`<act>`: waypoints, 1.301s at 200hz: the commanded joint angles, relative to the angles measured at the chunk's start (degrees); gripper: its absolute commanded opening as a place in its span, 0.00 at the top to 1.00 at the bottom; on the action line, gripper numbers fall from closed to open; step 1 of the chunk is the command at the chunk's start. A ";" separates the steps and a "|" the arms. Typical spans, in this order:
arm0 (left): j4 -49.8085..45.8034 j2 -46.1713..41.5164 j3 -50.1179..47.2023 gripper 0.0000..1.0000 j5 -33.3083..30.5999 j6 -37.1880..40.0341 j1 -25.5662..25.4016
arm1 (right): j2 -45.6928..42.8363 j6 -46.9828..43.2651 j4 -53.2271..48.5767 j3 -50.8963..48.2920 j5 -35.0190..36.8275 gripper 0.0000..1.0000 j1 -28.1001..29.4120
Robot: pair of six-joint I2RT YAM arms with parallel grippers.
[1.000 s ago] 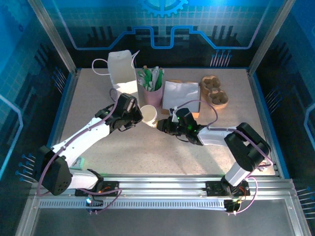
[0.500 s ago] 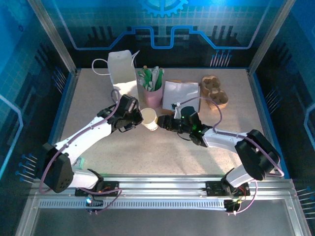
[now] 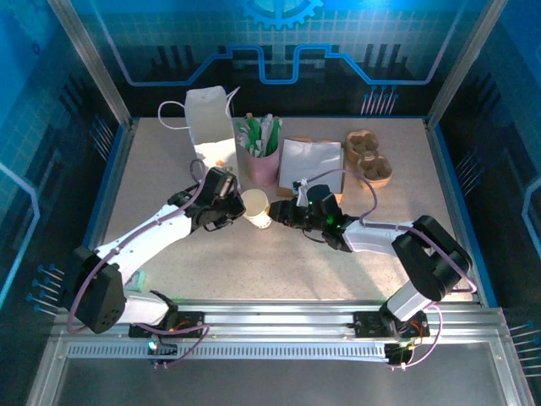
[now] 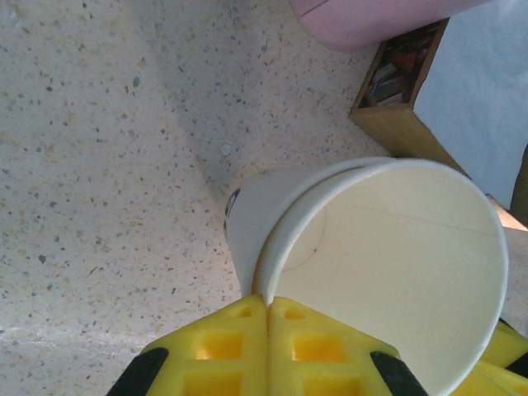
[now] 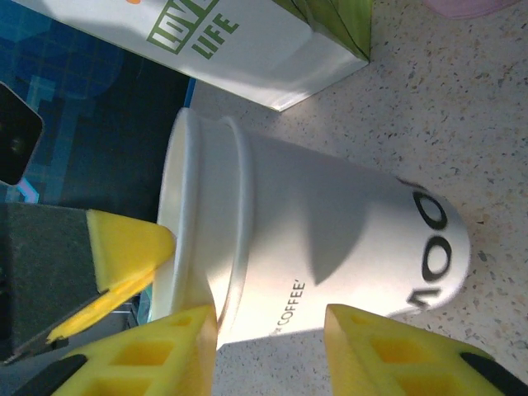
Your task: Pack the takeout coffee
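White paper cup (image 3: 256, 208) is sitting pretty much mid-table (image 3: 279, 271), tipping over a bit with its open mouth showing. It's just near of the pink cup (image 3: 264, 161) that's holding the green-and-white sticks (image 3: 258, 133). It's also near-right of the tall paper bag (image 3: 209, 118), which is standing at the far left with its handle loop sticking out.

The left gripper (image 3: 235, 203) is coming in from the left and pinching the cup's rim. On the left wrist cam the two yellow fingers (image 4: 214, 355) are pressing together right on the paper edge of the cup (image 4: 371, 264), so the left gripper (image 4: 268, 301) is clamping the rim with basically zero gap. I honestly can't tell whether the cup's base is touching the table or hanging just off it.

The right gripper (image 3: 285, 211) is reaching in from the right, right up against the cup's other side. On its own cam the cup (image 5: 330, 239) is lying sideways across the frame with dark lettering on it. The right gripper (image 5: 268, 326) is holding its jaws apart at the cup's wall, not squeezing anything. Whether the tips are actually touching the paper, can't say. The bag (image 5: 247, 41) with green print is showing just beyond it.

Off to the right, a white square stack (image 3: 311, 161) and a brown pulp tray (image 3: 369, 156) are sitting side by side, only the tray well away from the cup.
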 commanded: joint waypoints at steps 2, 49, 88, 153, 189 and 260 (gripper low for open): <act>2.23 -1.64 -1.19 1.00 2.86 -1.81 -0.77 | 1.34 0.51 2.63 1.51 0.14 0.59 0.79; 1.79 -4.58 -0.50 1.00 2.06 -2.50 -0.94 | 1.95 -0.21 0.25 2.12 2.55 0.64 1.87; 3.22 -7.21 -0.73 1.00 2.42 -4.19 -0.94 | 2.05 -1.67 -4.31 2.74 4.76 0.67 2.30; 5.03 -7.92 -2.79 1.00 3.83 -5.78 -0.93 | 0.30 -3.62 -5.87 3.53 4.59 0.67 2.19; -1.72 -7.57 -0.56 1.00 -0.81 -0.88 -0.84 | -7.52 -10.01 -19.37 5.97 9.38 0.66 1.01; -0.81 -5.68 -1.46 1.00 1.99 -0.70 -0.40 | -8.54 -7.95 -12.69 4.52 2.86 0.58 0.48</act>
